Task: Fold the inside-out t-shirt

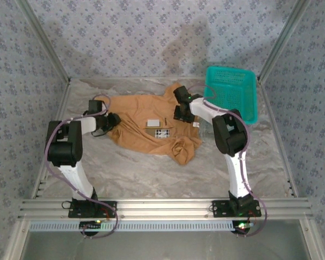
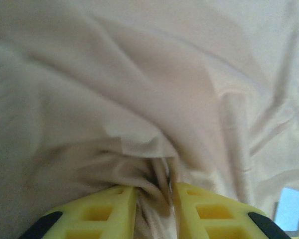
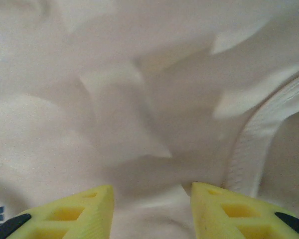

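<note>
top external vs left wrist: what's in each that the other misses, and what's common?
Top external, not left wrist: the t-shirt laid out on the table, a white label on it, the green basket far right, the right gripper on the shirt. Left wrist, not top external: cloth bunched and pinched between yellow fingers. Both: the t-shirt and the left gripper at its left edge.
</note>
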